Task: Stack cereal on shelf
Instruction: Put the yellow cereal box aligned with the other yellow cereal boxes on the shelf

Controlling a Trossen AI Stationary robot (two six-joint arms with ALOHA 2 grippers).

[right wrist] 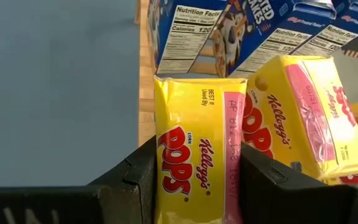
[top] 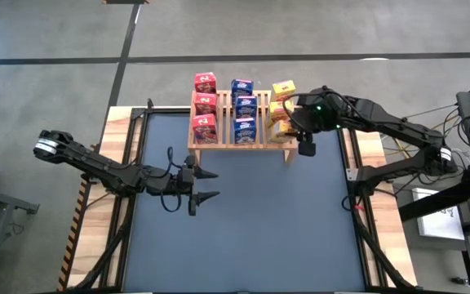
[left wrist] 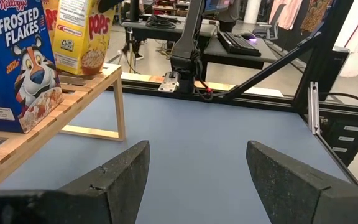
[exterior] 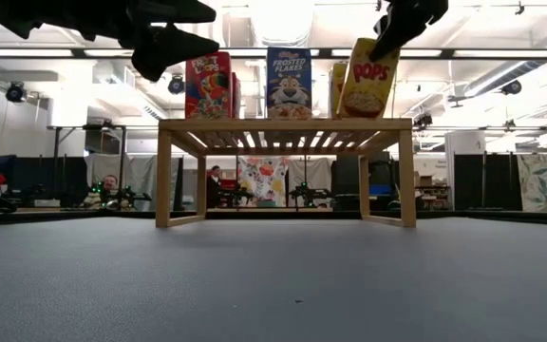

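The shelf (top: 261,145) stands at the table's far middle on its short legs. On its slats stand red cereal boxes (top: 205,104) at the left, blue ones (top: 243,108) in the middle and yellow ones (top: 282,88) at the right. My right gripper (top: 292,124) is at the shelf's near right corner, shut on the front yellow box (exterior: 368,81). My left gripper (top: 206,186) hovers open over the blue table top, near of the shelf, with nothing between its fingers (left wrist: 123,180). My right gripper pinches the yellow box's upper end (right wrist: 194,155) between its two fingers (right wrist: 135,177), one on each side. The fingers slant down from the table's right side. The box leans, its top toward the right, with its lower edge (exterior: 354,115) at the shelf's slats.
Bare blue table top (top: 259,220) lies near of the shelf. Black frame rails (top: 129,163) run along both table sides. A second yellow box (right wrist: 309,118) lies close beside the held one. People (exterior: 107,185) sit in the room behind.
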